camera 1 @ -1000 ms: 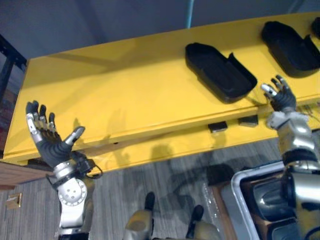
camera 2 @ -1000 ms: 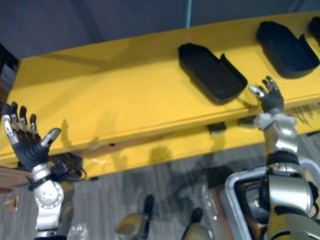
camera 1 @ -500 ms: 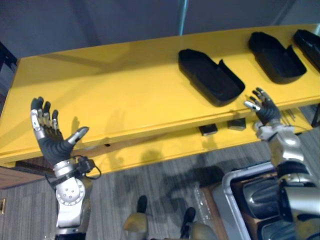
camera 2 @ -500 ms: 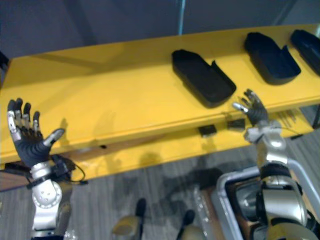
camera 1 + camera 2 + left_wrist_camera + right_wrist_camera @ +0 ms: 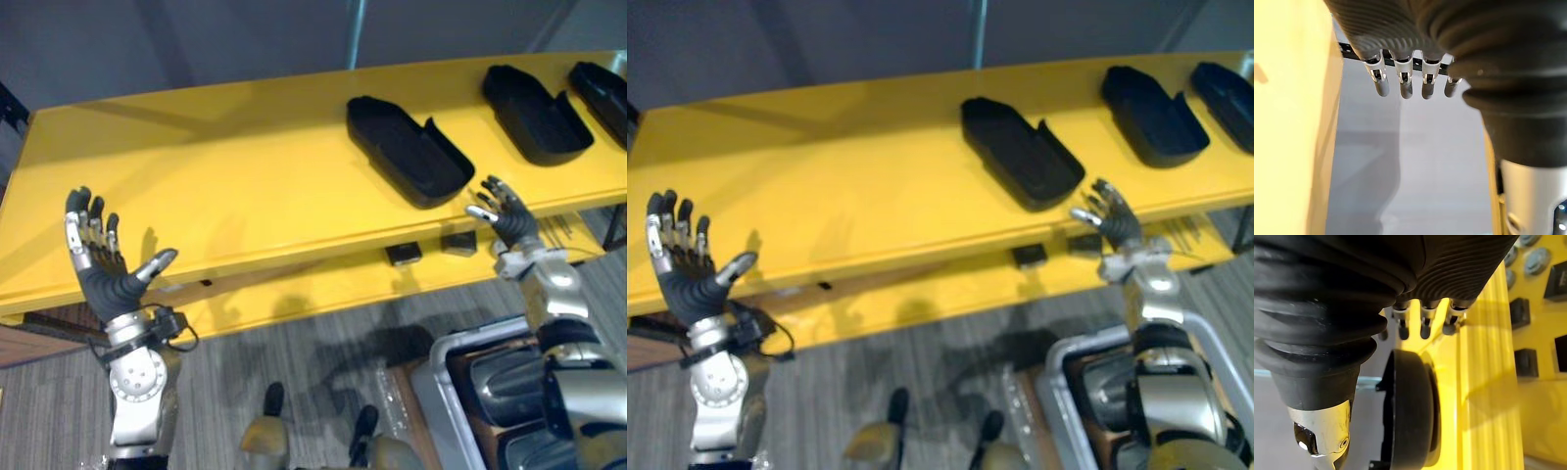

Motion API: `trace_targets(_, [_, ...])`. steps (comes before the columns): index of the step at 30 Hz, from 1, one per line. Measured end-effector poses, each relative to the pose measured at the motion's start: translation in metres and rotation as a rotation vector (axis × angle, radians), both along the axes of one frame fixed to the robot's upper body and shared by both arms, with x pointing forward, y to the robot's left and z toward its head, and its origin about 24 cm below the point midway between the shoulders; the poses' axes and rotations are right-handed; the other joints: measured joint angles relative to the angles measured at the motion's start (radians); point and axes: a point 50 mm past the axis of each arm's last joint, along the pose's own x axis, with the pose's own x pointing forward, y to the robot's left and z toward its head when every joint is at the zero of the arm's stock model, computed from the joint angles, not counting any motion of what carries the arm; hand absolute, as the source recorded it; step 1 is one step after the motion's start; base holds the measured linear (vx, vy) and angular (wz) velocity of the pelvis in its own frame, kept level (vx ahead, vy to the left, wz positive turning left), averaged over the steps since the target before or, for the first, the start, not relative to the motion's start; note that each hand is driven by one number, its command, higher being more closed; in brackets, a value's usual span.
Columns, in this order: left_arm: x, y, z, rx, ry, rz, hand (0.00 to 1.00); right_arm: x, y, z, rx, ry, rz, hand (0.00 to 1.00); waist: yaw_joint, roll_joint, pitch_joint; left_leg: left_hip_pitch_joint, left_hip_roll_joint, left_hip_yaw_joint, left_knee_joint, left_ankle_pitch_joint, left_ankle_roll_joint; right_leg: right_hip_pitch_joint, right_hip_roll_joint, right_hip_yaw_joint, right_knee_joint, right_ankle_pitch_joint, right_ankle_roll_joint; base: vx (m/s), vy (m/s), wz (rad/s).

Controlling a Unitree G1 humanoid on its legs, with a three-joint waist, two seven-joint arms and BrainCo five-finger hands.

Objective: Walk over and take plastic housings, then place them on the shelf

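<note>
- Crate (image 5: 437, 378) with a silver rim sits on the floor at the robot's lower right. It holds dark rounded shapes (image 5: 502, 378); I can't tell whether they are more housings.
- Left hand (image 5: 104, 277) is raised in front of the shelf's left end. Its palm faces inward, its fingers (image 5: 1401, 88) are straight and spread, and it holds nothing.
- Right hand (image 5: 508, 217) hangs at the shelf's front edge, just beside the nearest housing (image 5: 408, 153). Its fingers are splayed and empty, not touching the housing.
- Yellow shelf (image 5: 225, 186) runs across the view, with two small black blocks (image 5: 403, 255) tucked under its lip.
- Three black plastic housings lie on the right half of the shelf, open side up. Beyond the nearest one are a second housing (image 5: 535, 114) and a third housing (image 5: 603, 88), further right and back.
- Each looks like a thin moulded shell, so I'd judge it light, fairly stiff and smooth enough to slip.
- The safest hold looks like a pinch across the long side walls near the middle, with the thumb inside the rim. I'd avoid the notched end.
</note>
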Motion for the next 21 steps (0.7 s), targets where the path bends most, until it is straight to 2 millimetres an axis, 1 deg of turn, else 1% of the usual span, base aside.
trace_targets(3, [0.000, 0.000, 0.000, 0.001, -0.001, -0.001, 0.00, 0.000, 0.000, 0.000, -0.014, 0.003, -0.025, 0.00, 0.000, 0.000, 0.000, 0.000, 0.001, 0.000, 0.002, 0.000, 0.000, 0.000, 0.000, 0.000, 0.000, 0.001, -0.001, 0.00, 0.000, 0.00])
trace_targets(9, [0.000, 0.000, -0.001, -0.003, 0.003, 0.004, 0.00, 0.002, -0.001, -0.004, -0.013, -0.012, -0.243, 0.00, 0.014, 0.000, 0.000, 0.000, 0.000, 0.000, 0.004, 0.000, 0.000, 0.000, -0.001, 0.001, 0.003, 0.001, -0.002, 0.00, 0.000, 0.00])
trace_targets(15, [-0.001, 0.001, -0.001, -0.011, 0.002, 0.014, 0.00, 0.002, -0.003, -0.002, -0.031, -0.014, -0.298, 0.00, 0.013, 0.001, 0.000, -0.001, -0.002, 0.000, 0.005, 0.000, 0.000, -0.001, -0.003, 0.001, 0.004, 0.001, -0.002, 0.00, 0.000, 0.00])
trace_targets(18, [-0.001, 0.001, -0.001, -0.017, 0.001, 0.021, 0.00, 0.005, -0.002, 0.004, -0.026, -0.033, -0.313, 0.00, 0.012, 0.005, 0.003, -0.003, -0.003, 0.000, 0.006, 0.000, 0.000, -0.003, -0.004, 0.001, 0.005, 0.001, -0.001, 0.00, 0.000, 0.00])
trace_targets(21, [-0.001, 0.001, -0.001, -0.027, -0.003, 0.033, 0.00, 0.014, 0.001, 0.023, -0.018, -0.076, -0.304, 0.00, 0.005, 0.020, 0.011, -0.017, -0.006, -0.006, 0.022, -0.002, 0.001, -0.010, -0.007, -0.003, 0.011, 0.001, -0.001, -0.02, 0.001, 0.05])
